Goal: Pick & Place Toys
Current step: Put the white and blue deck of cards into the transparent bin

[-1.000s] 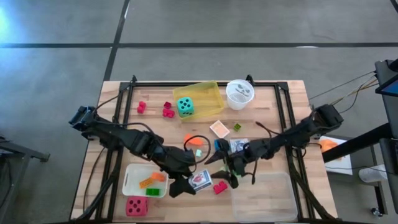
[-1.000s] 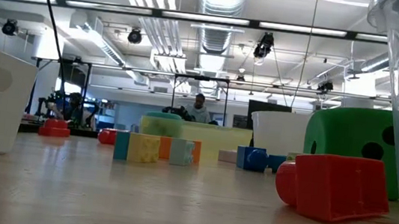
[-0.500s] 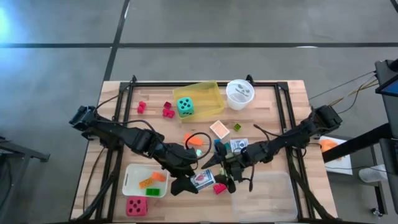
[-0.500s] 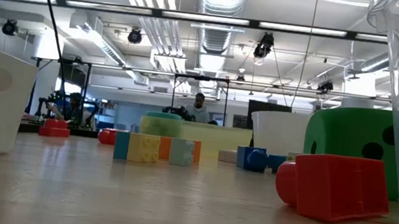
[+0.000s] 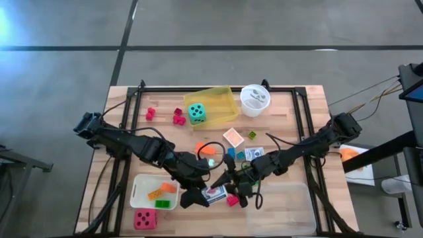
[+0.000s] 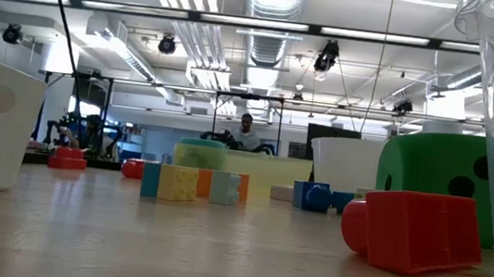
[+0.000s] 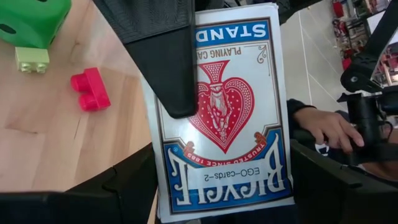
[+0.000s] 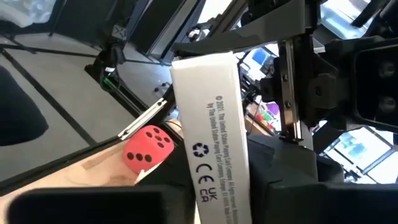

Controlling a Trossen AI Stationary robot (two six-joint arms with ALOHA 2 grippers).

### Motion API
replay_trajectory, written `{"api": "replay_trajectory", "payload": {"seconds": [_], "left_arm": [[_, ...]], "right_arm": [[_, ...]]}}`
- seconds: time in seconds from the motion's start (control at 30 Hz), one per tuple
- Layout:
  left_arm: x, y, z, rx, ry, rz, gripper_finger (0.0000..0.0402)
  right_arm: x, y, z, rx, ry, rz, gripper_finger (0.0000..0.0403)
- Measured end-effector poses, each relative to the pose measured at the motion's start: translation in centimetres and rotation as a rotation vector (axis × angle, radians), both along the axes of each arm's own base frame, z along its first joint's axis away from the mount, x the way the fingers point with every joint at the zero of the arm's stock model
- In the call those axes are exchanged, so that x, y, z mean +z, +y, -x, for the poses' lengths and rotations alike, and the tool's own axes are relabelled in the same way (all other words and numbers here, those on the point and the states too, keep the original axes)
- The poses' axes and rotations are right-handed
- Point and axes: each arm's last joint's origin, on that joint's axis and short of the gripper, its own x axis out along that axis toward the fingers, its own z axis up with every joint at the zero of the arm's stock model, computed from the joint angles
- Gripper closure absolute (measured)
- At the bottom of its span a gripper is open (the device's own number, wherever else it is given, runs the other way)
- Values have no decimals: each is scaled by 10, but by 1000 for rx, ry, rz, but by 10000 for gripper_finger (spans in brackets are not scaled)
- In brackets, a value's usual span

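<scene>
A blue-and-white playing-card box [image 5: 213,194] sits between both grippers near the table's front middle. My left gripper [image 5: 205,196] comes at it from the left and my right gripper [image 5: 229,190] from the right, each shut on the box. The left wrist view shows its spade face [image 7: 224,112], the right wrist view its white narrow side [image 8: 211,124]. A red block [image 5: 232,200] lies just beside it, and a green die [image 7: 28,18] rests on the wood beyond. A teal die [image 5: 196,113] sits in the yellow tray [image 5: 221,98], and a red die [image 5: 145,218] at the front left. My left gripper holds the card box by its two long edges [image 7: 163,177], near the end printed with the brand name, one finger on each edge. The box lies flat in the hold, face up, and looks lifted off the wood. My right gripper pinches the box's other end across its thin side: one finger [image 7: 168,68] lies on the printed face [image 7: 217,37], and the other is hidden under the box. The white narrow side [image 8: 214,174] runs in between its fingers.
A white tray [image 5: 140,186] with orange and green blocks stands at the front left and a clear tray [image 5: 284,211] at the front right. A white cup [image 5: 255,100] and pink blocks [image 5: 178,118] lie at the back, a second card box [image 5: 253,154] and loose blocks mid-table. A person's hand [image 7: 323,127] shows beyond.
My right gripper has moved toward the table's left edge, up to the card box in my left gripper. The box and my left gripper have stayed in place.
</scene>
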Motion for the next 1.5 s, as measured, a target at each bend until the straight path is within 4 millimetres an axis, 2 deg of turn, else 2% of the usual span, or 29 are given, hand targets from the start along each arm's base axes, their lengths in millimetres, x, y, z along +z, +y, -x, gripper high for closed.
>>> {"api": "replay_trajectory", "payload": {"seconds": [0.23, 0.67, 0.97, 1.27, 1.4, 1.5], "left_arm": [[0, 0, 0, -15, -5, -12, 102], [0, 0, 0, -15, -6, -16, 6], [-2, -1, 2, -49, 21, 5, 16], [-2, -6, 9, -141, 8, -45, 16], [-1, -2, 18, -127, 55, -86, 16], [-4, 0, 29, -116, 115, -179, 16]], "right_arm": [[0, 0, 0, -2, -1, 6, 343], [-2, 0, 0, -7, 15, -10, 343], [-2, 2, 1, 2, 25, -31, 343], [1, 2, 5, 1, 101, -164, 343], [2, 0, 9, -8, 173, -227, 343], [7, -2, 14, -25, 242, -334, 343]]}}
